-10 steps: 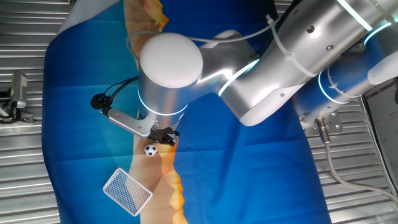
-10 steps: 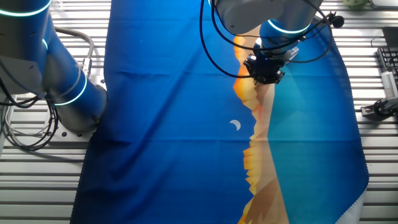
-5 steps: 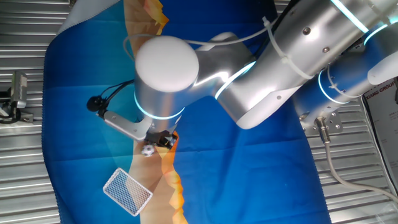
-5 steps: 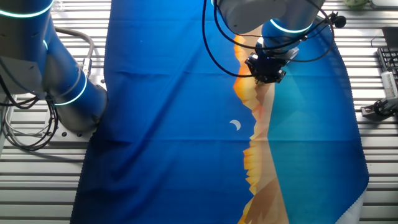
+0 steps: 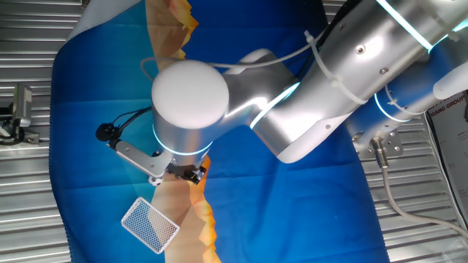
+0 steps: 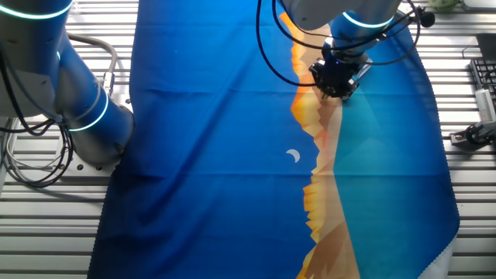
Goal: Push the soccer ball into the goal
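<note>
The goal (image 5: 149, 224) is a small white-framed mesh rectangle lying on the blue cloth at the lower left of one fixed view. My gripper (image 5: 187, 174) hangs under the big round wrist, just up and right of the goal, with its dark fingers together and no gap showing. The soccer ball is partly hidden in that view, peeking out below the camera bracket. In the other fixed view the gripper (image 6: 335, 84) sits low over the orange strip of the cloth near the top. The goal does not show there.
The blue cloth (image 5: 95, 109) with an orange strip covers a slatted metal table. A black cable and small camera bracket (image 5: 110, 133) stick out left of the wrist. A metal fixture (image 5: 18, 109) stands at the left edge. The arm's base (image 6: 70, 101) is at the other side.
The gripper has moved slightly toward the goal. The ball, seen at the fingertips earlier, now peeks out from under the camera bracket.
</note>
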